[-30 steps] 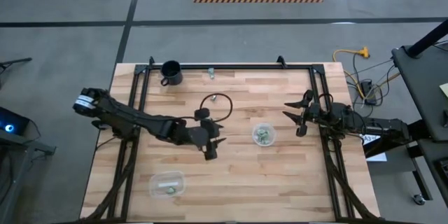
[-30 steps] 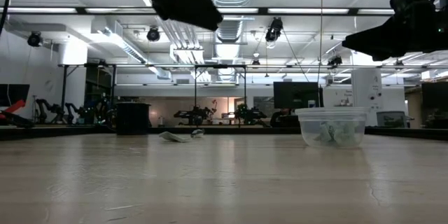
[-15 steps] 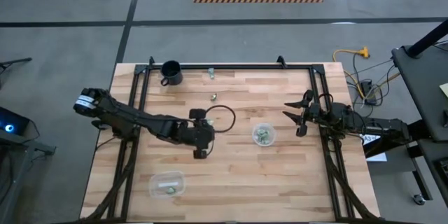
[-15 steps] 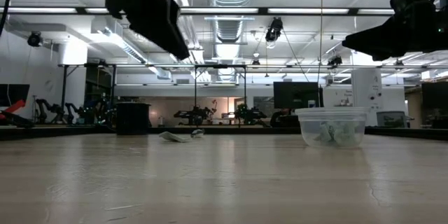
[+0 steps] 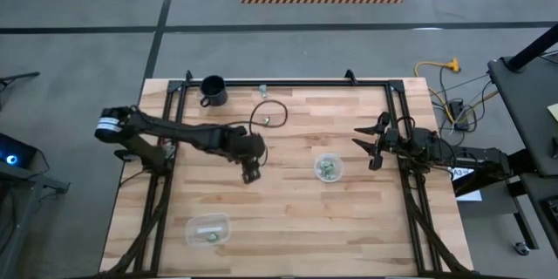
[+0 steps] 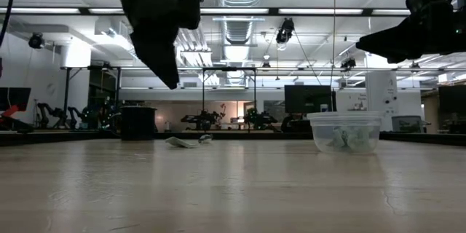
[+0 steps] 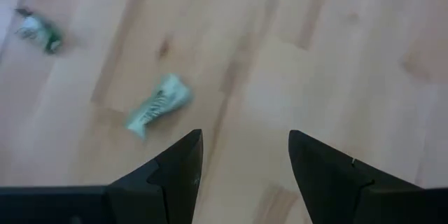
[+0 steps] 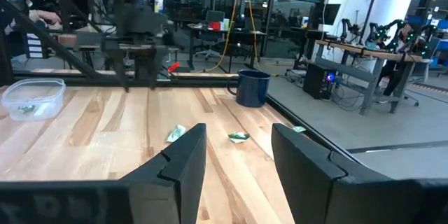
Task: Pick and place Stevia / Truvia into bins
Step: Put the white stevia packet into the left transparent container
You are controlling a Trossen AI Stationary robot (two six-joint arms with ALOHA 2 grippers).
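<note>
My left gripper hangs open above the middle of the table, touching nothing. In its wrist view a crumpled green-and-white packet lies flat on the wood just past the fingers, and a second packet lies farther off. My right gripper waits open at the table's right side, also. The round clear bowl holds several packets. The rounded-rectangular tub near the near edge holds a few. One more packet lies by the far edge.
A black mug stands at the far left corner. A black cable loop hangs from the left arm above the far middle of the table. Black rails run along the left, right and far sides. Bare wood lies between bowl and tub.
My left gripper has drawn back from beside the bowl toward the table's left and far edge, has come lower and has turned. Its cable loop has swung toward the far edge. The right arm, bowl, tub and packets have stayed put.
</note>
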